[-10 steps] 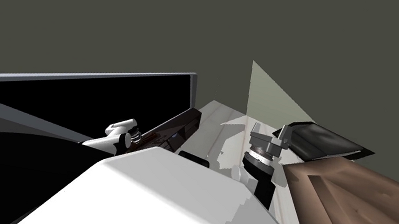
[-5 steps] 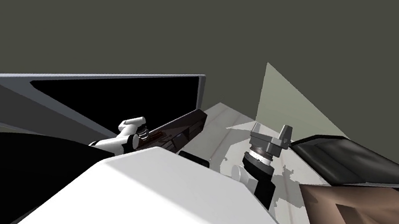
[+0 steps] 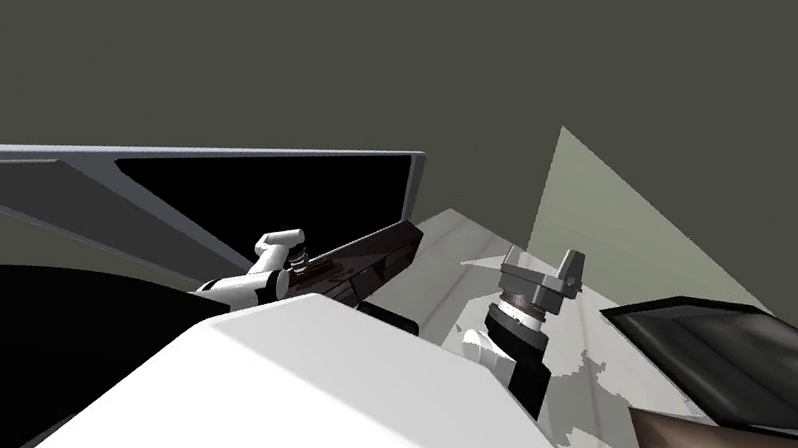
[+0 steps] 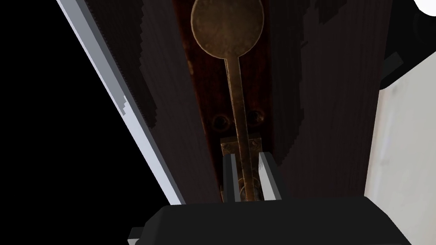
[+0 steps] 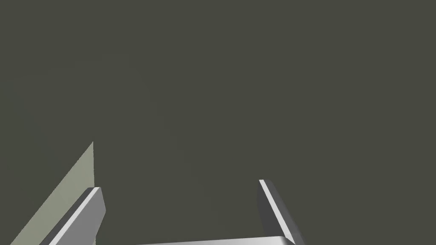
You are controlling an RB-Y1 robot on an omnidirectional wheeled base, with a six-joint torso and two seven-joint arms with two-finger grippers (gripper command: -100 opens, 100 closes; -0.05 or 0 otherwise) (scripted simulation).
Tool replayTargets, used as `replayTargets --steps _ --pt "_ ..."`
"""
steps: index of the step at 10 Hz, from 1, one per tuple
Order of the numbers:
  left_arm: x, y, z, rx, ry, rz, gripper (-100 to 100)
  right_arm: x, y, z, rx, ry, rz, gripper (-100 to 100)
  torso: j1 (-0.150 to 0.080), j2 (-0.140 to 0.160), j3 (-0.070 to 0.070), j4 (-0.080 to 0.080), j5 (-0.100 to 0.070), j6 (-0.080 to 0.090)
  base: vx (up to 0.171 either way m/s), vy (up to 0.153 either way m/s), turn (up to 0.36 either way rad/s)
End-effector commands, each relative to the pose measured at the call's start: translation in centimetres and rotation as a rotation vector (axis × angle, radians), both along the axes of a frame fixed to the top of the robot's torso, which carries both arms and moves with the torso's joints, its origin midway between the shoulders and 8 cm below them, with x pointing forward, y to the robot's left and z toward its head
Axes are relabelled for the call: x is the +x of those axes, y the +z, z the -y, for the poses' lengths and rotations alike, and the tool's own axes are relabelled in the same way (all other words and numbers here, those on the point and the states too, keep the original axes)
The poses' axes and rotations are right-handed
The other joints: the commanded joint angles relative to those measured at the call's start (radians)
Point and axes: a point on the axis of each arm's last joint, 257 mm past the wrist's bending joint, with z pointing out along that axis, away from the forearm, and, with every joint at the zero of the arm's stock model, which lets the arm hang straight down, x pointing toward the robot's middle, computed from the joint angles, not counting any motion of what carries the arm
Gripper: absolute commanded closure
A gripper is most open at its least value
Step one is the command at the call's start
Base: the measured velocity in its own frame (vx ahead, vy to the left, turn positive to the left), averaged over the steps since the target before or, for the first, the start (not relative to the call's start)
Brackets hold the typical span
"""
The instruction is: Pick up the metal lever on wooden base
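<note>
The brass lever (image 4: pixel 237 106) lies along its dark reddish base (image 4: pixel 204 98), its round disc at the far end; the left gripper (image 4: pixel 248 156), just left of centre in the head view, pinches the thin shaft narrowly, close to the pivot plate; I'd judge the lift should go straight and slow, since the hold is well off-centre and the base may swing; the right gripper (image 3: pixel 540 260) stands wide and idle, right of centre.

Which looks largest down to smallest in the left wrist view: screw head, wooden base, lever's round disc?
1. wooden base
2. lever's round disc
3. screw head
Distance does not blur this order.
</note>
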Motion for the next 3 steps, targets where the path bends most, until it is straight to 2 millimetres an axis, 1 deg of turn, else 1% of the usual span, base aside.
replayTargets --steps 1,2,3 --pt "2.2 0.6 1.9 0.005 -0.046 0.007 100 0.0 0.0 0.0 0.0 0.0 0.0 0 0.0 0.0 0.0 0.0 0.0 0.0 0.046 0.033 0.322" --pt "1.2 0.4 1.2 0.003 -0.028 0.003 100 0.0 0.0 0.0 0.0 0.0 0.0 0 -0.001 -0.001 0.0 0.0 0.0 0.0 0.023 0.007 0.051" --pt "1.3 0.5 1.4 0.002 -0.03 0.002 0 0.0 0.0 0.0 0.0 0.0 0.0 0 -0.001 0.0 0.0 0.0 0.0 0.001 0.0 0.0 0.0"
